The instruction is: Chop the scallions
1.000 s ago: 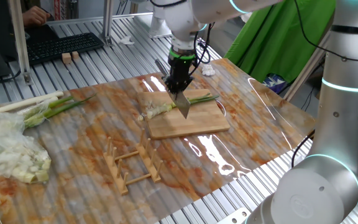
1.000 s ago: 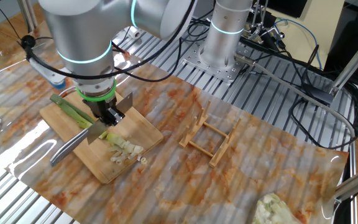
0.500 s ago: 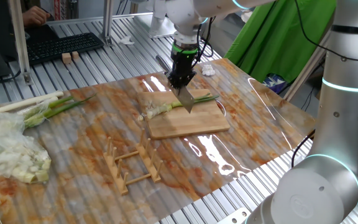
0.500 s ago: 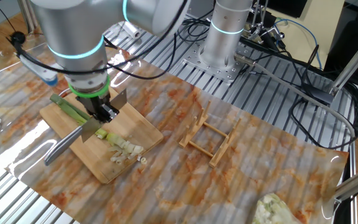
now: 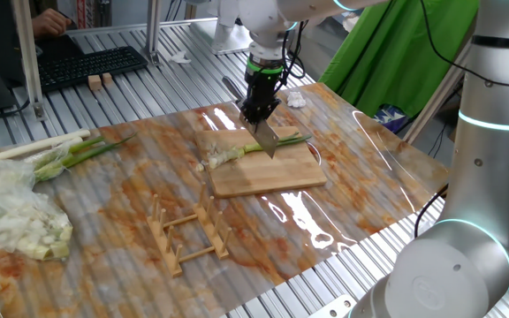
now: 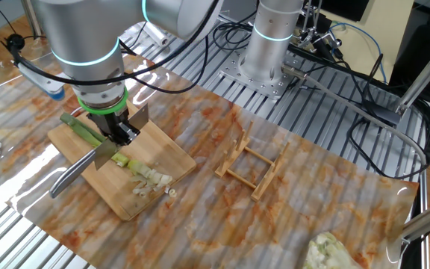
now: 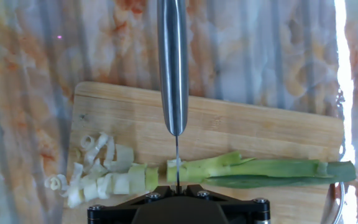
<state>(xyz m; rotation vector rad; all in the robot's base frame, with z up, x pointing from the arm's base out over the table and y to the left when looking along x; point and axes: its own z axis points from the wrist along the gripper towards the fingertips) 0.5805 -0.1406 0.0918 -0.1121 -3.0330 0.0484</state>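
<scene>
Lying across the wooden cutting board (image 5: 268, 177), the scallions (image 7: 260, 171) are sitting right under the gripper (image 5: 259, 113), with the green stalk stretching off to one side and a loose pile of cut white and pale-green bits (image 7: 98, 177) curling up on the other. The gripper's jaws are squeezing tight on a knife (image 6: 88, 164), whose blade is angling down and crossing the stalk just beside its cut end; in the hand view the knife edge is lining up almost exactly at that end. The arm is reaching out over the board with the hand pointing straight down at it. A wooden rack (image 5: 188, 234) is sitting nearby on the table.
</scene>
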